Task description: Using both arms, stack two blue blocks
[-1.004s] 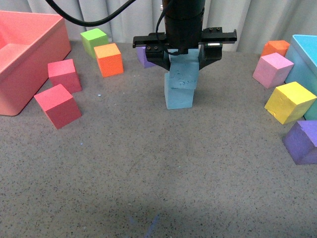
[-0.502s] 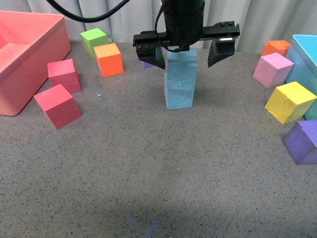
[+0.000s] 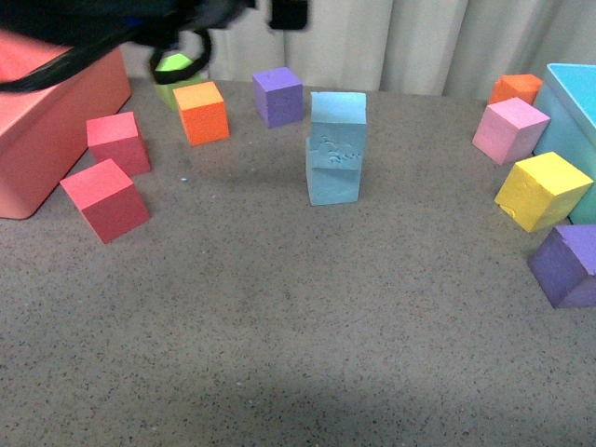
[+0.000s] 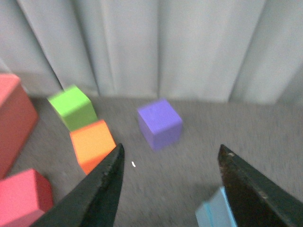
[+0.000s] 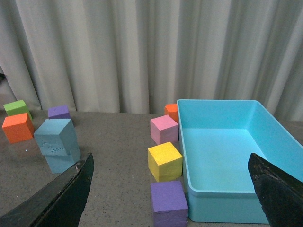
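Left pincer [image 4: 168, 184] gapes empty, clear of stacked blue blocks [image 3: 336, 149].

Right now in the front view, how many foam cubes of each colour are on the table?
blue blocks: 2, stacked
red cubes: 2
purple cubes: 2
orange cubes: 2
green cube: 1
pink cube: 1
yellow cube: 1
Total: 11
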You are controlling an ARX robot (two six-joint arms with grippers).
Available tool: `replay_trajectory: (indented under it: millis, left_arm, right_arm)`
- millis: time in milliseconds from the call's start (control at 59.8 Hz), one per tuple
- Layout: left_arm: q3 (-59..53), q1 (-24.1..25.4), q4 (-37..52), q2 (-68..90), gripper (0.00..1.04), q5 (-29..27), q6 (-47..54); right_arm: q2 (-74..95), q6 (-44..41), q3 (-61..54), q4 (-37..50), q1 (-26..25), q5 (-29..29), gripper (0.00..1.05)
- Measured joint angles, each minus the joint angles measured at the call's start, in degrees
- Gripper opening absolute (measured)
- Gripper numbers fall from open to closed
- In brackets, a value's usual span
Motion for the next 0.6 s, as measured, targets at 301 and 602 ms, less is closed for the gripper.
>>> replay_trajectory:
  millis: [301,602]
  left_arm:
    - [-31.15,8.96,17.38,-19.32,0.04,8.02,2.97]
    - [-46.82,15.21,20.37,-31.74,0.04,13.99,3.48]
  right_arm:
    - [0.0,0.0,0.0,0.0,0.0,-0.17,0.95]
    - [0.02,0.0,0.0,0.0,0.0,-0.2,0.95]
